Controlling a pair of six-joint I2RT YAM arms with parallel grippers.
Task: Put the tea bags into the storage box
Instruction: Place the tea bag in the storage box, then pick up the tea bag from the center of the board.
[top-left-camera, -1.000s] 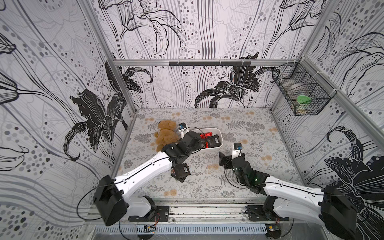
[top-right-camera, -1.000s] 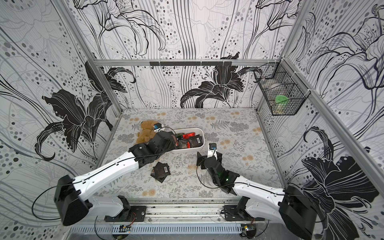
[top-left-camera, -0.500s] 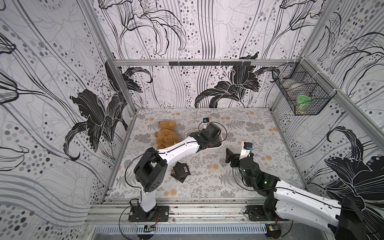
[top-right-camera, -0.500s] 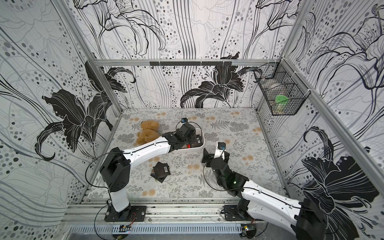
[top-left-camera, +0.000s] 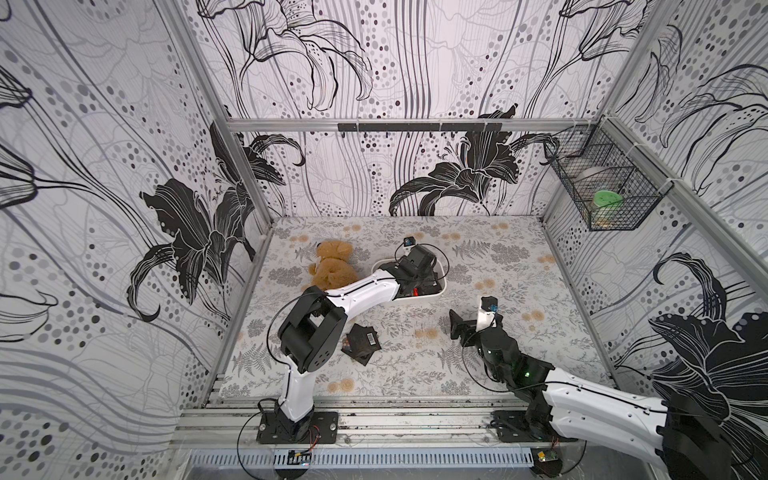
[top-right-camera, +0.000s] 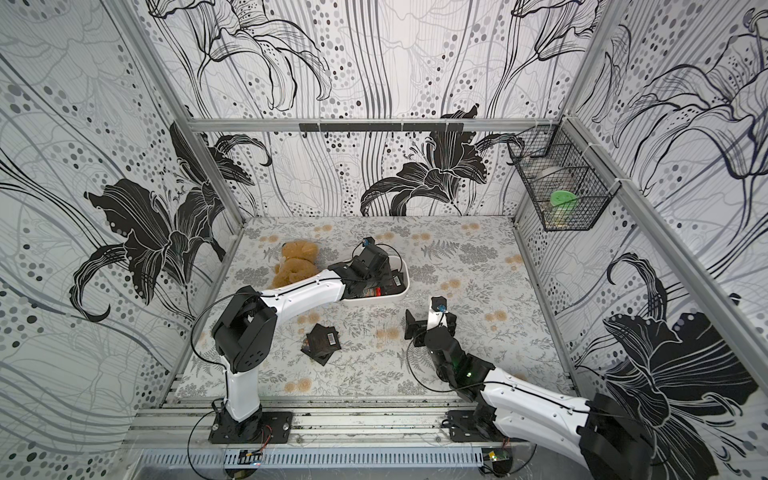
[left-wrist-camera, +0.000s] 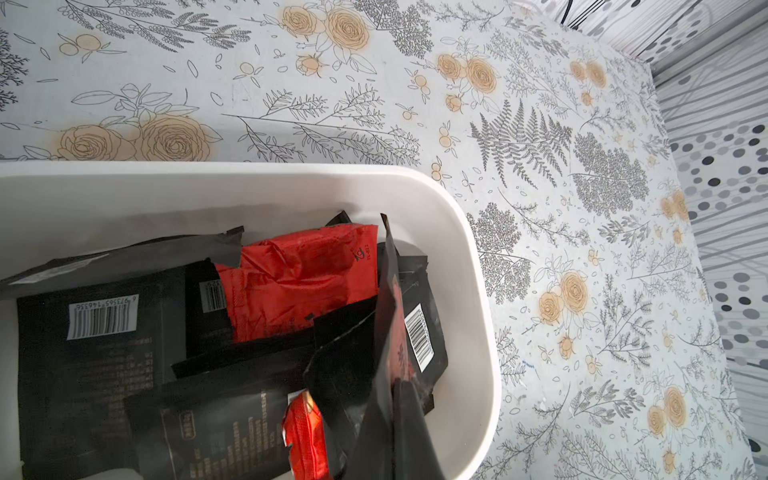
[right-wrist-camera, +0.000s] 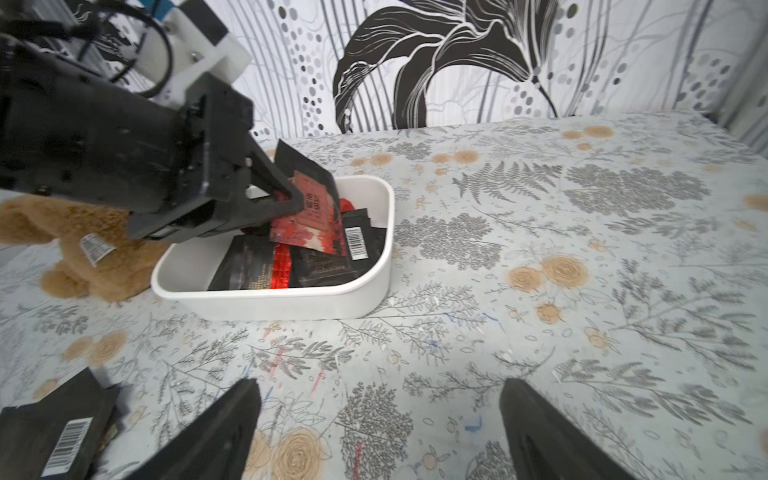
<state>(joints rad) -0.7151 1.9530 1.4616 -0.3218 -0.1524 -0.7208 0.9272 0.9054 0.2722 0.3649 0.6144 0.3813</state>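
The white storage box (top-left-camera: 442, 286) (top-right-camera: 404, 291) (right-wrist-camera: 291, 305) sits mid-table and holds several black and red tea bags (left-wrist-camera: 299, 274) (right-wrist-camera: 291, 266). My left gripper (right-wrist-camera: 293, 199) (left-wrist-camera: 399, 386) hangs over the box's right end, shut on a black-and-red tea bag (right-wrist-camera: 309, 199) (left-wrist-camera: 386, 332) held upright above the others. A small pile of black tea bags (top-left-camera: 361, 343) (top-right-camera: 322, 343) (right-wrist-camera: 62, 432) lies on the table in front of the box. My right gripper (top-left-camera: 471, 320) (top-right-camera: 424, 320) (right-wrist-camera: 380, 386) hovers low over bare table right of that pile, open and empty.
A brown teddy bear (top-left-camera: 332, 266) (top-right-camera: 297, 264) (right-wrist-camera: 104, 266) lies against the box's left end. A black wire basket (top-left-camera: 602, 199) (top-right-camera: 561, 195) hangs on the right wall. The left arm's elbow (top-left-camera: 311, 332) stands just left of the loose pile.
The left gripper has travelled from the box's left end to its right end with the tea bag in it, the arm folding up. The right gripper has drifted slightly right.
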